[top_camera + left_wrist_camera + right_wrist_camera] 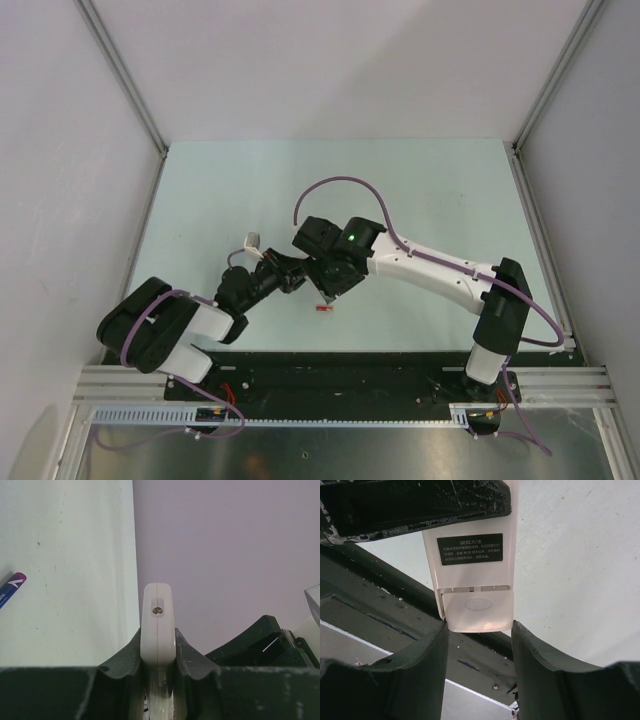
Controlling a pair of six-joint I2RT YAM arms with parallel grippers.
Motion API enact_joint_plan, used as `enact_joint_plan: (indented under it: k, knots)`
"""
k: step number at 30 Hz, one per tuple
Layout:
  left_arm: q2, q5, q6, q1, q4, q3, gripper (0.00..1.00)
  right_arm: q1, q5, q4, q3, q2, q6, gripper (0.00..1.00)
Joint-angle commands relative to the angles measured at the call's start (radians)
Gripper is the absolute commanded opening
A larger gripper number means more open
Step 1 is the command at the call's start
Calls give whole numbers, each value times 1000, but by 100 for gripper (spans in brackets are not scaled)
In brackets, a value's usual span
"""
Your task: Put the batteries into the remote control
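My left gripper [158, 647] is shut on the remote control [158, 625], which it holds edge-on off the table. The right wrist view shows the remote control's plain white back [470, 550] with a black label. Its battery cover [478, 611] has slid partly out past the end. My right gripper [479, 627] is shut on that cover, a fingertip [440, 635] against each side of its end. The two grippers meet at mid-table [310, 275]. One dark blue-purple battery [11, 589] lies on the table, and a red battery [323, 308] lies below the grippers.
The pale green table [400, 180] is walled in by grey panels on three sides. A black base rail [340, 365] and a metal strip run along the near edge, under the arms. A purple cable [340, 185] loops over the right arm.
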Motion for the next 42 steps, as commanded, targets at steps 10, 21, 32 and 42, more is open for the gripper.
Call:
enact_joint_plan:
  k: [10,21,32,42]
  knots:
    - [-21,-2,-16,-18,147,1,0,-20,-26,3,62,16,4,0]
    - [-21,-3,-20,-18,147,3,0,-25,-34,1,64,22,12,8]
    - [-22,-8,-23,-18,147,-2,0,-31,-23,-11,64,13,17,22]
    - [-22,-3,-26,-18,147,4,0,-28,-8,-19,59,15,14,36]
